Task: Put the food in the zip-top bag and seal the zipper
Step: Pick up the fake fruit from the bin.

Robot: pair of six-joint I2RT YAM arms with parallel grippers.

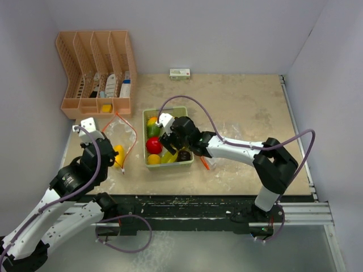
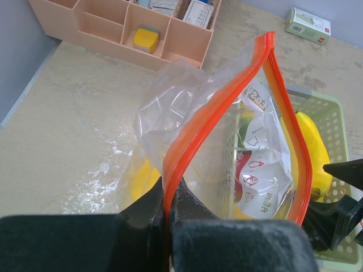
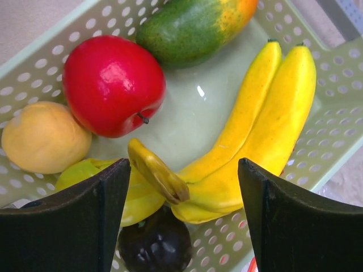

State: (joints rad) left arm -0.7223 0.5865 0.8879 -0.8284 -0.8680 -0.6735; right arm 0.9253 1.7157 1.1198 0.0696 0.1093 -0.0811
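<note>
The left gripper was clamped tight on the zipper, at the far end of the strip. It held the mouth of the clear bag up and gaping. A yellow fruit showed through the plastic right by that gripper. The bag sat on the table, just left of the tray.

The right gripper hung low over the near part of the tray, jaws wide apart, nothing gripped. Between its fingers lay the near end of the bananas, a ridge of the starfruit and the dark purple fruit. Farther into the tray were the apple, a round yellow fruit beside it, and the green-red mango at the far end.

A peach rack stood at the far left. A small box lay by the far wall.
</note>
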